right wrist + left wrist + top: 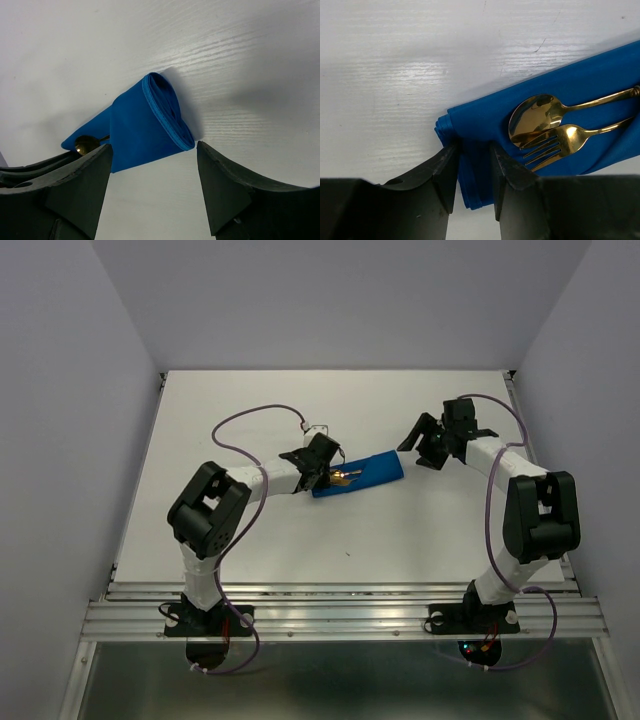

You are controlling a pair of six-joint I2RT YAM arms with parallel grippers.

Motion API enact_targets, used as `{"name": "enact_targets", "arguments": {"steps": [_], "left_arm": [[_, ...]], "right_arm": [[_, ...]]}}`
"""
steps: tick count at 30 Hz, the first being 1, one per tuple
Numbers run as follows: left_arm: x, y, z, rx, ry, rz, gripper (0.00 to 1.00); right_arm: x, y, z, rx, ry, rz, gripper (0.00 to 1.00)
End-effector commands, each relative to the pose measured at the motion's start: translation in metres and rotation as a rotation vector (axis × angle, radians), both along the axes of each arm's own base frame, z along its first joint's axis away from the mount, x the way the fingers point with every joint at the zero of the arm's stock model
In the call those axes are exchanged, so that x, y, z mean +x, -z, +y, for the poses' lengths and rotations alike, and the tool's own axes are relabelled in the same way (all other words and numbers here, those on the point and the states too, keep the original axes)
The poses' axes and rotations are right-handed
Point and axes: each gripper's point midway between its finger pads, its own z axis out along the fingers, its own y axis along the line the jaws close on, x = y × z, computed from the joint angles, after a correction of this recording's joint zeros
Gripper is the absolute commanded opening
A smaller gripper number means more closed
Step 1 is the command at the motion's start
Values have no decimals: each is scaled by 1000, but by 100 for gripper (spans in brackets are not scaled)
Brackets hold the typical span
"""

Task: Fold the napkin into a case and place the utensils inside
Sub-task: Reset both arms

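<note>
The blue napkin is folded into a narrow case [370, 473] lying slanted at the table's centre. The gold heads of the spoon [535, 117] and fork [560, 142] lie on its left end, and their handles run under the cloth. My left gripper [322, 475] is at that left end. In the left wrist view its jaws [474, 150] are closed to a narrow gap on the folded cloth edge [470, 180]. My right gripper [415, 445] is open at the case's right end. In the right wrist view [154, 145] the rolled end [150, 120] lies just ahead of the jaws, and the spoon head [86, 145] peeks out.
The white table [300, 540] is walled on the left, back and right. A metal rail [340, 615] runs along its near edge. A purple cable [250, 425] loops beside the left arm.
</note>
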Motion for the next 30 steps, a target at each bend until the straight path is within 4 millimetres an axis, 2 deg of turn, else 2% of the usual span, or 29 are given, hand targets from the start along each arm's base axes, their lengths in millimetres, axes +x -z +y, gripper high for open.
{"name": "enact_targets", "arguments": {"steps": [1, 3, 6, 7, 8, 10, 11, 12, 13, 16, 17, 22, 24, 30], "left_arm": [[-4, -23, 14, 32, -16, -19, 41], [0, -47, 12, 20, -13, -61, 42], [5, -94, 16, 4, -19, -141, 43], [3, -103, 20, 14, -16, -152, 44], [5, -126, 24, 1, -28, -198, 44], [5, -147, 29, -6, -30, -238, 45], [3, -167, 31, -18, -21, -279, 46], [2, -176, 33, -24, -18, -297, 46], [-1, -193, 38, -42, -14, -337, 47], [-6, -221, 41, -89, -1, -406, 50], [-13, -236, 44, -116, 20, -440, 51], [-29, -285, 57, -200, 29, -574, 57], [-32, -292, 61, -202, 28, -595, 60], [-44, -304, 81, -187, 2, -628, 60]], "right_arm": [[0, -12, 0, -22, -13, -48, 74], [1, -17, -2, -33, -9, -63, 74], [1, -27, -11, -80, 12, -92, 79], [-1, -34, -15, -95, 19, -107, 85], [-1, -35, -22, -125, 46, -111, 89], [-7, -38, -30, -161, 74, -110, 99], [-9, -48, -39, -192, 105, -143, 100], [-12, -51, -44, -213, 125, -153, 100], [-18, -57, -59, -267, 181, -171, 100], [-33, -62, -80, -348, 257, -166, 100], [-40, -66, -92, -390, 303, -174, 100], [-68, -61, -111, -450, 373, -134, 100], [-79, -52, -112, -450, 374, -110, 100], [-99, -54, -111, -414, 392, -145, 100]]}}
